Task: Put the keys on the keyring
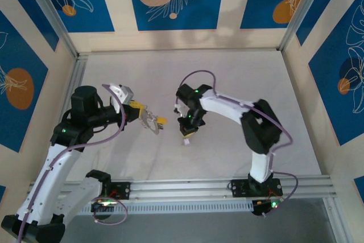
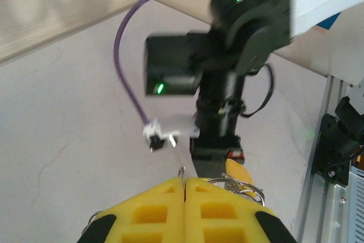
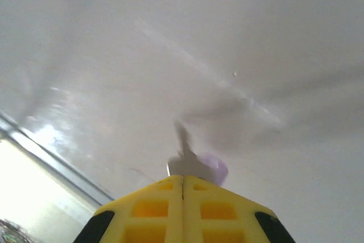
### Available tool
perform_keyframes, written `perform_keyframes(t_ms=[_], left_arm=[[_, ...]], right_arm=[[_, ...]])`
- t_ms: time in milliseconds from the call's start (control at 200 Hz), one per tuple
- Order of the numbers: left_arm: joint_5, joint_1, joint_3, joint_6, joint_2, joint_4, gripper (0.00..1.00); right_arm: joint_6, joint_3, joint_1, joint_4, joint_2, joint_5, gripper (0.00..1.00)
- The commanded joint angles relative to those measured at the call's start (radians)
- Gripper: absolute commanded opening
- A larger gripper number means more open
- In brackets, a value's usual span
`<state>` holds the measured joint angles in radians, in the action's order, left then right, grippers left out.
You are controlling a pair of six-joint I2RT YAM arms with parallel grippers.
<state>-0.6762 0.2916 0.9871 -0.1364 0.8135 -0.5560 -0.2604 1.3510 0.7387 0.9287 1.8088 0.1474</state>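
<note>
Right hand (image 3: 182,183) clenched on the key (image 3: 196,164), pinching it at the pale lilac head with the silvery blade poking out past the fingertips and hanging over bare surface (image 3: 256,55). Blade blurred, so its exact angle is hard to read.

Across a gap in the top view, left hand (image 2: 185,190) pressed tight on the keyring (image 1: 151,122), held up off the surface. Thin grey wire loops showing beside the fingertips, small keys and a yellow tag (image 1: 161,120) dangling from it. Key and ring near each other but not touching.

Risks, as a guess:
- A small, flat key gripped only at the head could twist or slip out once the blade pushes against the wire.
- A thin ring held at one spot may swing or flex away.
- The dangling pieces may block the opening.
</note>
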Motion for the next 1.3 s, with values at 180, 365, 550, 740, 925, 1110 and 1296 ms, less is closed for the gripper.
perform_keyframes(t_ms=[180,365,550,740,925,1110,1296], left_arm=[[-0.071,0.0,0.032,-0.01,0.017,0.034,0.0],[-0.101,0.033,0.048,-0.035,0.039,0.039,0.0],[-0.167,0.041,0.056,0.001,0.06,0.107,0.0],[-0.331,0.044,0.078,0.065,0.113,0.186,0.0],[-0.457,0.046,0.108,0.152,0.145,0.28,0.0],[-0.535,0.047,0.121,0.303,0.17,0.452,0.0],[-0.579,0.047,0.096,0.494,0.216,0.721,0.0]], right_arm=[[-0.262,-0.257,-0.066,-0.52,-0.388,0.125,0.0],[-0.475,-0.379,-0.1,-0.845,-0.597,0.009,0.0],[-0.523,-0.458,-0.086,-1.132,-0.691,-0.085,0.0],[-0.434,-0.47,-0.038,-1.353,-0.704,0.002,0.0],[-0.356,-0.435,-0.009,-1.51,-0.671,0.047,0.0],[-0.333,-0.405,0.016,-1.672,-0.587,0.053,0.0],[-0.379,-0.365,0.018,-1.784,-0.5,0.093,0.0]])
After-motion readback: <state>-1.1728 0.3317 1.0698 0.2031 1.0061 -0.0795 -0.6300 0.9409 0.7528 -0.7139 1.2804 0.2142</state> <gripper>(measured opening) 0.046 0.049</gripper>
